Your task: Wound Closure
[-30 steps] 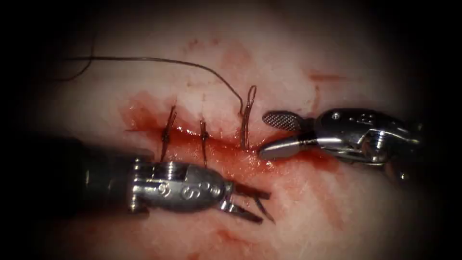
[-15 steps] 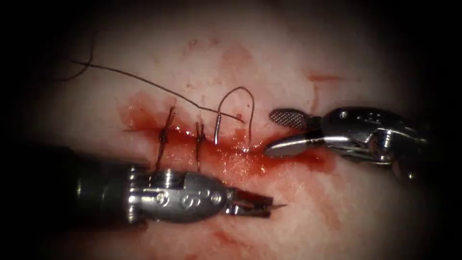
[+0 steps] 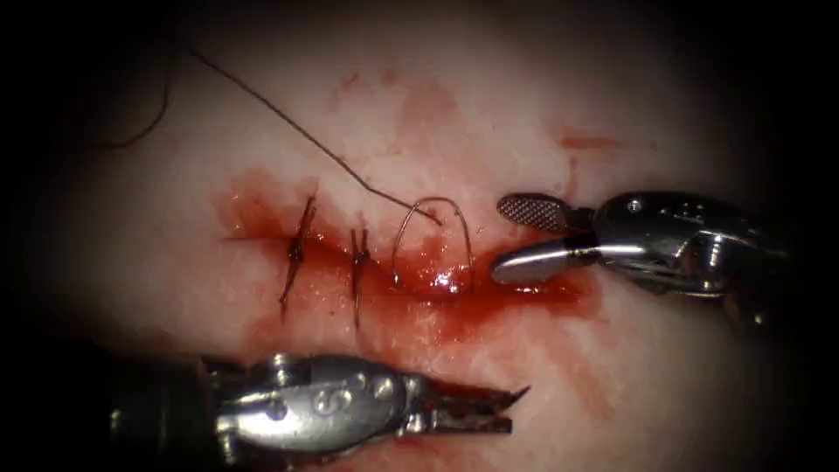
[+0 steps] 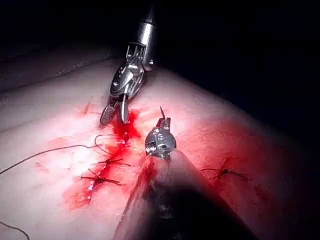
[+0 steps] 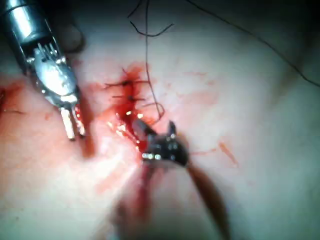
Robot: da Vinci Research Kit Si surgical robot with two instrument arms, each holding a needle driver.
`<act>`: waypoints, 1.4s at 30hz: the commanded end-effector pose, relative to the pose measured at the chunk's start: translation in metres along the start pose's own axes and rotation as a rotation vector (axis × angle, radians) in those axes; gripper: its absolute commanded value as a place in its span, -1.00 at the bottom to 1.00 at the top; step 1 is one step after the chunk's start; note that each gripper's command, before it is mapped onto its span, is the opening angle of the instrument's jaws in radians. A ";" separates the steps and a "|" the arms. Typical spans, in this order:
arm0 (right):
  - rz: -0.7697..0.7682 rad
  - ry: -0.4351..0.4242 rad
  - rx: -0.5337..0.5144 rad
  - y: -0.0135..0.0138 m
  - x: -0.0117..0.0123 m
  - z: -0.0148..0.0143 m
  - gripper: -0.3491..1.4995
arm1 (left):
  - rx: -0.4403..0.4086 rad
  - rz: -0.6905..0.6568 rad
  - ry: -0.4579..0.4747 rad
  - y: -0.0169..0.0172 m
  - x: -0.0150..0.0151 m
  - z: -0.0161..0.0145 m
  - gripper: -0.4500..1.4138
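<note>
Left tool (image 3: 489, 411): bottom centre of the endoscope frame, below the cut (image 3: 332, 243); jaws together, apparently clamped on the needle (image 3: 521, 395), of which a short point shows past the tips. Where along the curve it is held, cannot tell. Needle is still passing through the near wound edge.
Right tool (image 3: 502, 238): right of centre, jaws apart, holding nothing; lower jaw lies at the right end of the cut.
Thread (image 3: 288, 122): runs from upper left down to a slack loop (image 3: 434, 203) arching over the cut, just right of two finished stitches (image 3: 297, 249).
Red fluid (image 3: 437, 306): pooled along the cut under the loop.
Risk: the loop stands just beside the open right jaws and could snag on them; a hard pull by the left tool might cut into the wound edge; the exposed needle point is close to the tissue.
Change from 1.0 s ago: the loop has gone from narrow and upright to a wide arch; the left tool has dropped lower in the frame, away from the cut; the thread's free run has swung toward the upper left.
</note>
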 end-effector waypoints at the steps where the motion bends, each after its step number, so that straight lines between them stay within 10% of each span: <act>1: 0.000 0.001 0.002 -0.0001 -0.0001 0.0008 0.09 | -0.015 -0.007 0.023 0.0000 -0.0004 0.0009 -1.00; 16: 0.000 0.001 0.002 -0.0007 -0.0003 0.0008 0.02 | -0.257 -0.190 0.158 0.0072 0.0045 0.0000 -1.00; 22: -0.018 -0.007 0.026 -0.0023 0.0001 0.0004 -1.00 | -0.310 -0.203 0.159 0.0082 0.0062 -0.0016 -1.00; 42: -0.149 -0.032 -0.009 -0.0033 -0.0037 0.0058 -1.00 | -0.316 -0.095 0.142 0.0084 0.0093 -0.0061 -1.00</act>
